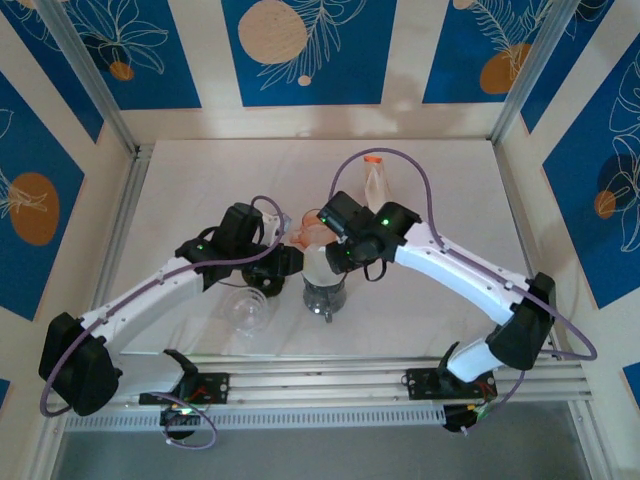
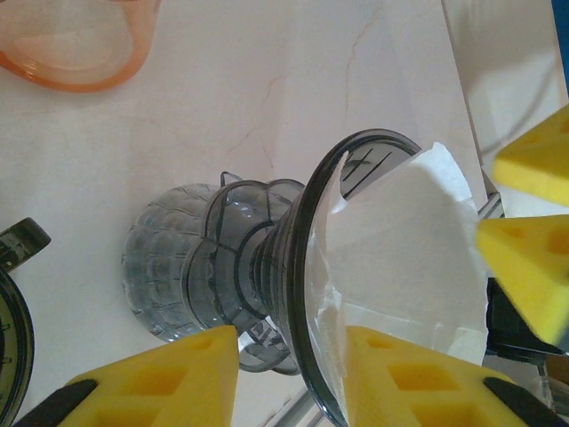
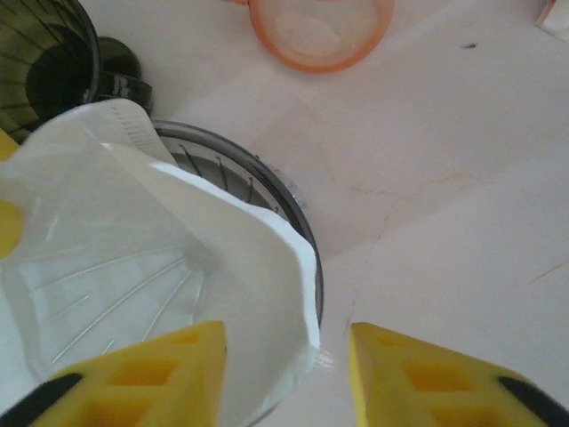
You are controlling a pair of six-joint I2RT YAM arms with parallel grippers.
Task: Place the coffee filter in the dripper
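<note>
The smoky grey dripper (image 1: 323, 292) stands on its glass base at the table's middle, between both arms. A white paper coffee filter (image 2: 404, 249) sits opened inside the dripper's rim (image 2: 307, 267), its edge rising above it. My left gripper (image 2: 293, 378) is open and straddles that rim, one yellow finger outside and apart from it, the other against the filter. My right gripper (image 3: 286, 374) is open too. It straddles the filter's edge (image 3: 267, 249) and the dripper's rim (image 3: 298, 222), with one finger inside the cone and one outside.
An orange cup (image 1: 310, 226) stands just behind the dripper, and a bottle with an orange cap (image 1: 373, 180) farther back. A clear cup (image 1: 245, 308) stands front left, under the left arm. A dark ribbed cup (image 3: 44, 62) sits beside the dripper.
</note>
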